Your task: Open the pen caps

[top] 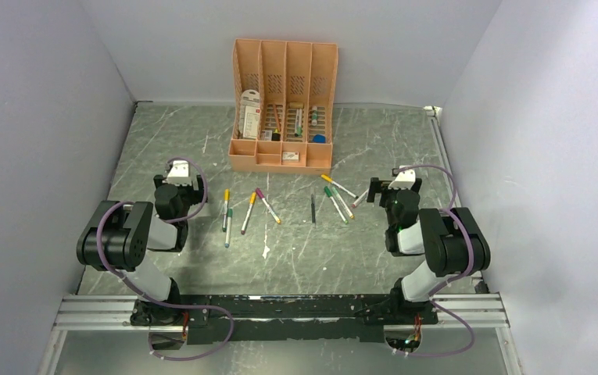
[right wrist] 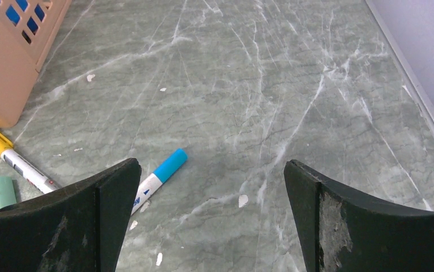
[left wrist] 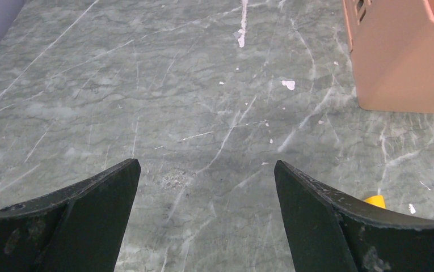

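Observation:
Several pens lie capped on the grey marble table. In the top view a left group (top: 246, 212) has yellow, green, orange and purple caps. A dark pen (top: 313, 208) lies in the middle. A right group (top: 339, 198) has yellow and green caps. My left gripper (top: 180, 173) is open and empty over bare table (left wrist: 206, 164), left of the pens, with a yellow cap tip (left wrist: 375, 199) just right of its right finger. My right gripper (top: 395, 181) is open and empty (right wrist: 211, 164). A blue-capped pen (right wrist: 160, 173) runs under its left finger. A yellow-capped pen (right wrist: 4, 153) and a green cap (right wrist: 1, 190) lie further left.
A peach-orange organiser (top: 284, 105) with card packets and stationery stands at the back middle. Its corner shows in the left wrist view (left wrist: 407, 62) and in the right wrist view (right wrist: 10, 51). Grey walls close in the left, right and back sides.

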